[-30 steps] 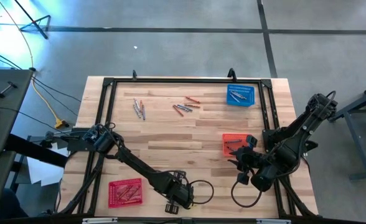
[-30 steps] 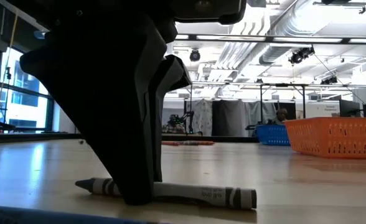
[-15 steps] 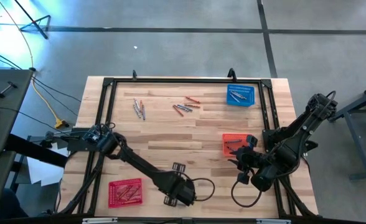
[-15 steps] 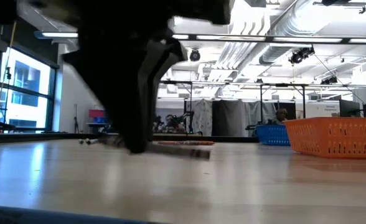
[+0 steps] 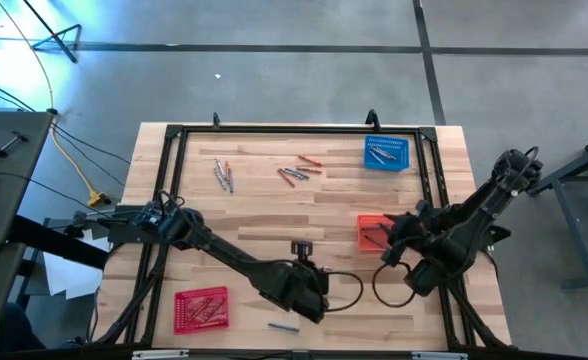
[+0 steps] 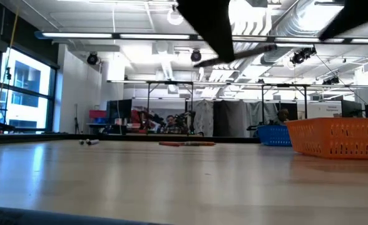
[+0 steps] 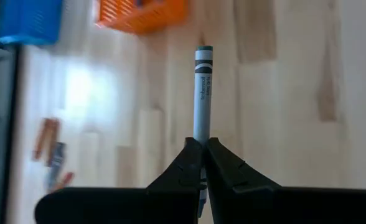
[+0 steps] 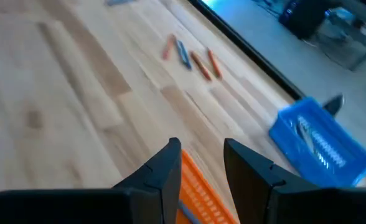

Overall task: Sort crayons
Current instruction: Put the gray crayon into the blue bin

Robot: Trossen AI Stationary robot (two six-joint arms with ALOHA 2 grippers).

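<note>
Lifted since a second ago: left gripper (image 7: 203,163), then low on the pale wooden table (image 5: 274,215), now above it mid-front, clamped on a grey paper-wrapped crayon (image 7: 202,93) pointing straight ahead beyond the fingertips. Right gripper (image 8: 201,163) parted, empty, over orange perforated basket (image 5: 372,232).

You have a blue basket (image 5: 386,152) at the wooden table's (image 5: 264,215) far right corner, an orange basket (image 5: 371,233) just beside the right gripper, and a red basket (image 5: 201,308) near the left gripper.
</note>
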